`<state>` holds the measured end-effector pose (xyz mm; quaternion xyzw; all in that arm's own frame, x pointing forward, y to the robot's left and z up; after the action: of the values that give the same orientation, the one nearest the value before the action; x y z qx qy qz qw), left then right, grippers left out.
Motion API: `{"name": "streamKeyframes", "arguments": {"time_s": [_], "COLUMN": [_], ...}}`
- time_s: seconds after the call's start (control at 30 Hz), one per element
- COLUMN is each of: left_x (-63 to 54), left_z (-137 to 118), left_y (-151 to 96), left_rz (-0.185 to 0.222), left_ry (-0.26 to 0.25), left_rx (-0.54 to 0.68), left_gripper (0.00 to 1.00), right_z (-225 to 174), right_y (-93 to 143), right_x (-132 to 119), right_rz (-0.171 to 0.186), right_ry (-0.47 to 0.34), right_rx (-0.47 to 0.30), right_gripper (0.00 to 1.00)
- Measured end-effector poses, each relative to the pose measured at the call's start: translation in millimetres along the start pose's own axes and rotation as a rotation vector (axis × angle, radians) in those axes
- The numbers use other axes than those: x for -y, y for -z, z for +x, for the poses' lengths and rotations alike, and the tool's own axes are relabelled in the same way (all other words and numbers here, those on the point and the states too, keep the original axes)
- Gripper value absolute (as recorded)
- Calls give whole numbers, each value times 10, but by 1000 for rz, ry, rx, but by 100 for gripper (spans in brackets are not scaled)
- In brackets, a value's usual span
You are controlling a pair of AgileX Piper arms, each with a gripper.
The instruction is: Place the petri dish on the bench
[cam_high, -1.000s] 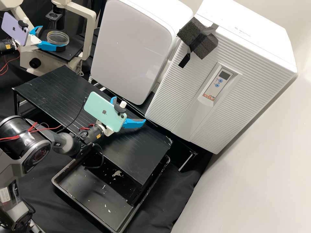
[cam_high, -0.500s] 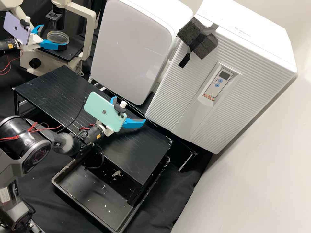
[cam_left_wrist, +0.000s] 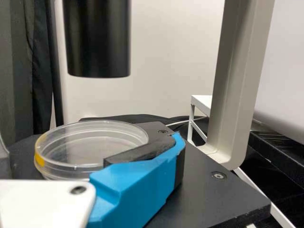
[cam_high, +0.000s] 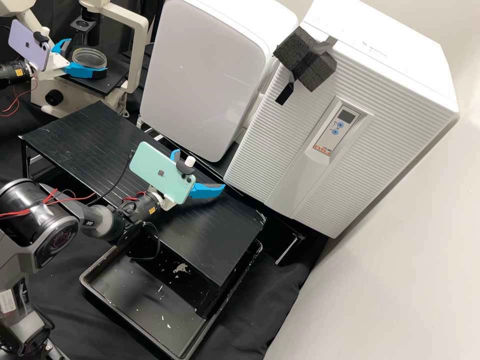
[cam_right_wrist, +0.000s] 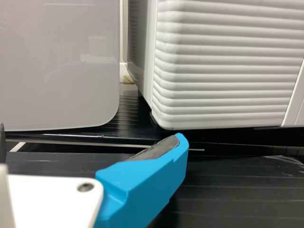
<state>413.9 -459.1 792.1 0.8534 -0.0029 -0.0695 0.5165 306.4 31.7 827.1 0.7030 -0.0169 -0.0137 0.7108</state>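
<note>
So the petri dish (cam_high: 89, 59) is at the far left of the scene, sitting flat on the black stage (cam_left_wrist: 202, 192) of the microscope (cam_high: 138, 55), so by my read the job's barely started. The left claw (cam_high: 87, 57) has its fingers apart with the dish between them. One finger (cam_left_wrist: 137, 185) runs right alongside the wall, but I can't tell if it's really touching. The right claw (cam_high: 199, 169) is spread too, with nothing in it, over the desk (cam_high: 85, 125) in the middle.

Handling-wise, I'd guess it's clear plastic: super light, stiff, pretty slick and a bit brittle, so squeeze too hard and it might crack or pop out. It looks like a lid over a bottom half, so I'd take it by the side wall, low down and across the widest part, with both pads level. Grab just the lid and the bottom could stay behind. Keep it flat on the way to the desk.

Headcount: one dish, one yellow mark (cam_left_wrist: 40, 154) on its side, one microscope, two claws, two phones (a purple phone (cam_high: 29, 45) and a green phone (cam_high: 162, 172)), one desk, one black tray (cam_high: 145, 305) on the near side.
</note>
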Motion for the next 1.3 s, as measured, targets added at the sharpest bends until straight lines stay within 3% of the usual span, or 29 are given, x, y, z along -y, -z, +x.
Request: {"name": "streamKeyframes", "arguments": {"time_s": [0.37, 0.4, 0.73, 1.3], "left_x": [19, 19, 29, 38], "left_z": [8, 8, 12, 12], "left_y": [5, 5, -17, -37], "left_rz": [-1, -1, -11, 21], "left_ry": [-12, -12, -14, -6], "left_rx": [6, 6, 4, 21], "left_gripper": [100, 0, 0, 0], "right_z": [0, 0, 0, 0], "right_y": [0, 0, 0, 0], "right_x": [0, 0, 0, 0], "right_rz": [0, 0, 0, 0], "right_ry": [0, 0, 0, 0], "right_rx": [0, 0, 0, 0], "right_gripper": [100, 100, 100, 100]}}
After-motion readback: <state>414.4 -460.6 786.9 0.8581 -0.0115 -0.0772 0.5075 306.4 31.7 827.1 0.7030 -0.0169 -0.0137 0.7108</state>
